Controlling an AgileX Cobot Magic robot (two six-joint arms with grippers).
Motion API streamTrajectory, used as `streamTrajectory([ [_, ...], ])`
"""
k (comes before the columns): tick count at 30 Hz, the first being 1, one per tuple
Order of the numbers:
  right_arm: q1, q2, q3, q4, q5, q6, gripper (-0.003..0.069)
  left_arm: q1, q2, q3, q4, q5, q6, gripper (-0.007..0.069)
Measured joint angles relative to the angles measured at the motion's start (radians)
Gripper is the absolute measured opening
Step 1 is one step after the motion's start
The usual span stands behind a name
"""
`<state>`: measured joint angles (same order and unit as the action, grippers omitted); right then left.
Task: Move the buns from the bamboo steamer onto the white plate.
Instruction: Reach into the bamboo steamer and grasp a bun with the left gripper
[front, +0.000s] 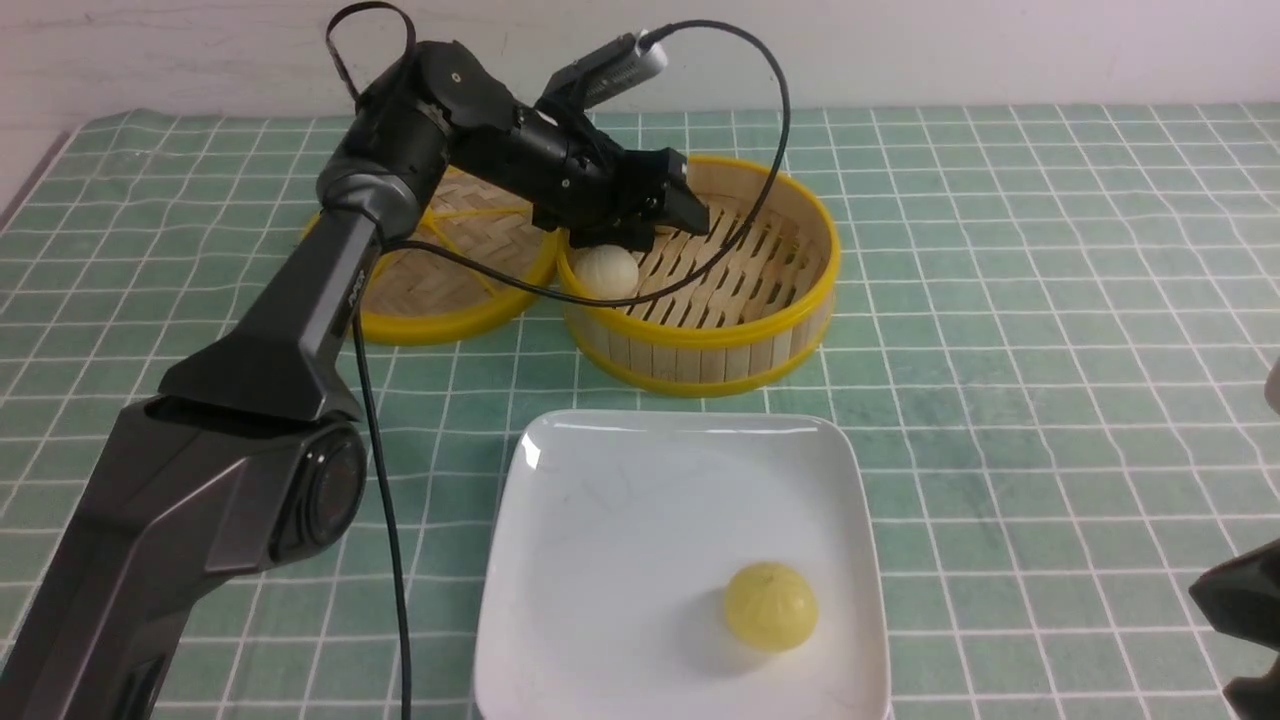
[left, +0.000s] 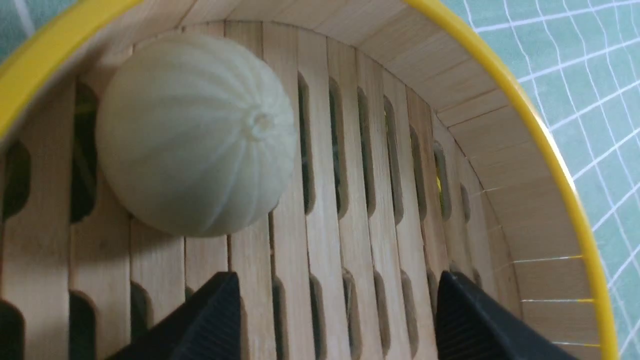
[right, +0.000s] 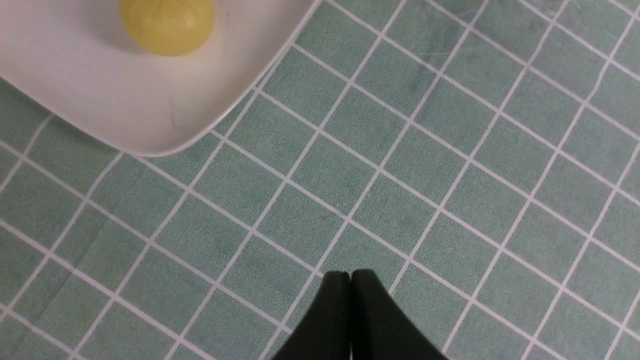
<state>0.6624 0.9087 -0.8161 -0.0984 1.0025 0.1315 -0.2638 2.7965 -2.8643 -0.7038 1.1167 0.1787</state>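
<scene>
Two off-white pleated round buns lie in the round slatted bamboo steamer (front: 712, 338). The left gripper (left: 337, 305), jaws spread wide and empty, should centre over one, descend, then squeeze gently. One bun sits ahead of the jaws, off toward one of them, against the steamer's wall. The right gripper (right: 350, 280) is clenched on nothing.
</scene>
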Motion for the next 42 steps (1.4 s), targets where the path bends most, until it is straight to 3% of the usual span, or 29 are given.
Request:
streamTrajectory([
  [14, 0.000, 0.000, 0.000, 0.008, -0.006, 0.000, 0.0035, -0.001, 0.000, 0.000, 0.058, -0.035, 0.253, 0.0524],
  [19, 0.000, 0.000, 0.000, 0.009, -0.007, 0.000, 0.0038, -0.001, -0.008, 0.000, 0.093, -0.026, 0.265, 0.0524],
  [23, 0.000, 0.000, 0.000, 0.009, -0.007, 0.000, 0.0046, -0.002, -0.064, 0.000, 0.205, -0.010, 0.268, 0.0526],
  [30, 0.000, 0.000, 0.000, 0.014, -0.024, 0.000, 0.0057, -0.019, -0.090, -0.003, 0.231, -0.078, 0.310, 0.0526],
  [42, 0.000, 0.000, 0.000, 0.044, -0.045, 0.000, 0.0074, -0.015, -0.013, -0.001, 0.131, -0.094, 0.653, 0.0538],
])
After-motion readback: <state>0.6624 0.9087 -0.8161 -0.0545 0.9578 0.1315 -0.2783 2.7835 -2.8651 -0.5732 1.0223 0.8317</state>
